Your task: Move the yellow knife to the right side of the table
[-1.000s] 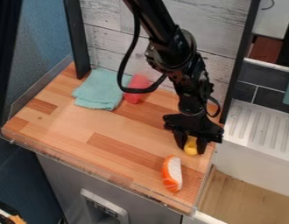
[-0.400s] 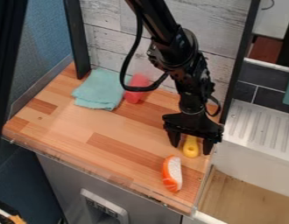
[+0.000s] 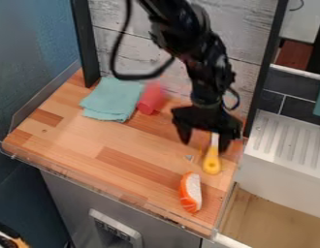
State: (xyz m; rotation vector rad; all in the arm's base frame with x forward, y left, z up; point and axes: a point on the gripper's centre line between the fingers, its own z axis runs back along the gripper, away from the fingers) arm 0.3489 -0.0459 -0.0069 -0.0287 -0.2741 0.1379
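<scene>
One yellow-handled knife point(image 3: 212, 163) partly beneath one wide-spread black claw point(image 3: 204, 141); one orange-and-white oblong point(image 3: 191, 192) in front; one teal cloth point(image 3: 112, 99), one red object point(image 3: 151, 99) left.

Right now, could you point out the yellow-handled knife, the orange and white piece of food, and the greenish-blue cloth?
Yellow-handled knife point(image 3: 212, 163): camera view, on its handle.
Orange and white piece point(image 3: 192, 192): camera view, on its middle.
Greenish-blue cloth point(image 3: 112, 99): camera view, on its folded top.

The arm point(image 3: 192, 46) is cut off by the top edge; the gripper point(image 3: 204, 143) is blurred. The far end of the yellow knife point(image 3: 212, 163) lies hidden behind the gripper. The red object point(image 3: 150, 101) has a blurred upper end.
</scene>
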